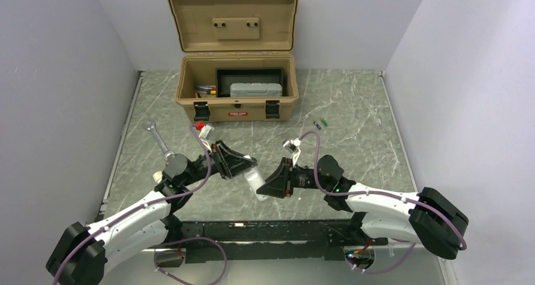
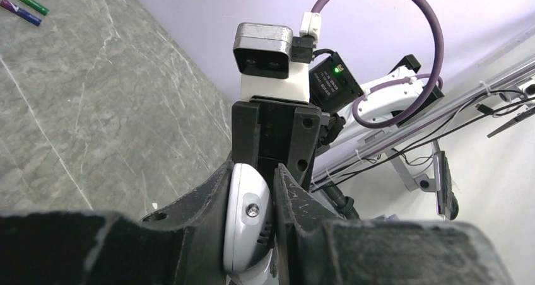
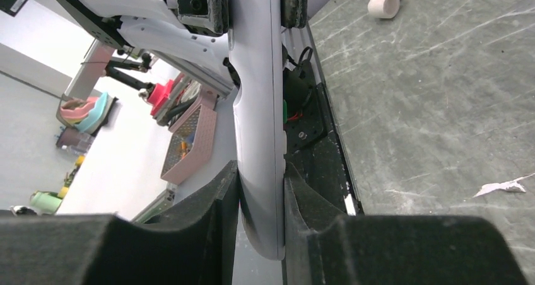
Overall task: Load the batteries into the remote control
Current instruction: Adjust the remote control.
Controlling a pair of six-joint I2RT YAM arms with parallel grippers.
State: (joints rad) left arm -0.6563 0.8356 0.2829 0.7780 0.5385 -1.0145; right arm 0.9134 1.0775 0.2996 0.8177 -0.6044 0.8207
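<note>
The white remote control (image 1: 255,179) hangs above the table's near middle, held between both arms. My left gripper (image 1: 243,165) is shut on one end; in the left wrist view that rounded end of the remote control (image 2: 247,215), with a small screw, sits between the pads of the left gripper (image 2: 252,197). My right gripper (image 1: 271,183) is shut on the other end, and both jaws of the right gripper (image 3: 260,203) press the remote control's (image 3: 258,108) sides. The batteries (image 1: 322,123) lie on the table to the right of the toolbox, a green one (image 2: 28,1) and a purple one (image 2: 20,12).
An open tan toolbox (image 1: 236,96) stands at the back middle. A silver wrench (image 1: 158,138) lies left of the left arm. A small white scrap (image 3: 503,186) and a white cylinder (image 3: 385,4) lie on the marbled table (image 1: 366,146).
</note>
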